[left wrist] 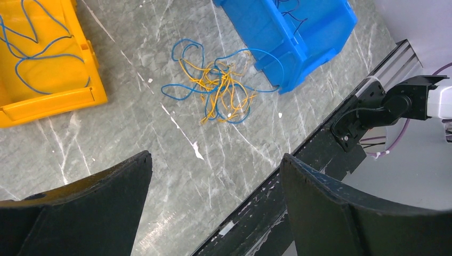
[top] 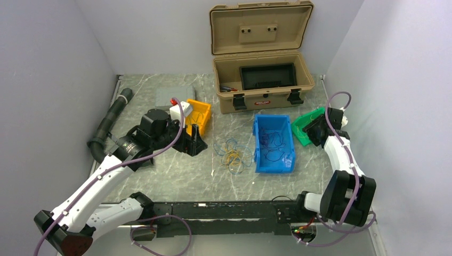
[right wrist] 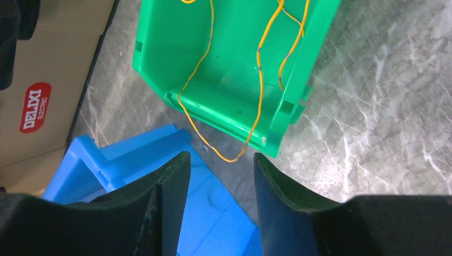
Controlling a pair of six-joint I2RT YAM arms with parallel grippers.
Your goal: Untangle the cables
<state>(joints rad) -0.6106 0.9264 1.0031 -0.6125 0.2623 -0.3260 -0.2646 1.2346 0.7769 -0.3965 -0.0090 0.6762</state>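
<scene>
Left pincer: your left pincer (left wrist: pixel 216 157) is spread wide with nothing between its fingers. It hangs over bare table (left wrist: pixel 133 138).
Right pincer: your right pincer (right wrist: pixel 221 156) shows a clear gap between its fingers and pinches nothing. It hangs where the blue bin (right wrist: pixel 133 154) meets the green bin (right wrist: pixel 234 64).
Cables: the cables (left wrist: pixel 221 85) lie in a loose tangle on the table, between the yellow bin (left wrist: pixel 53 101) and the blue bin, ahead of your left pincer.
Cable direction: the clump has no single long axis. Blue loops fan out on the yellow-bin side and yellow strands knot in the middle. One blue end runs up to the blue bin's corner.
Left wrist view only: you see a blue strand (left wrist: pixel 53 56) looping inside the yellow bin.
Right wrist view only: you see a yellow strand (right wrist: pixel 259 80) lying lengthwise along the green bin's floor, pointing toward your pincer. It droops over the near rim in a loop outside the bin. You also see the red label on the tan case (right wrist: pixel 53 64).
Top view only: you get the whole layout. The left pincer sits just left of the tangle beside the yellow bin, and the right pincer is at the green bin, well apart from the tangle. Dark strands (top: pixel 272 141) lie in the blue bin. The tan case stands open at the far side, and a black hose (top: pixel 109 120) runs along the left edge.
</scene>
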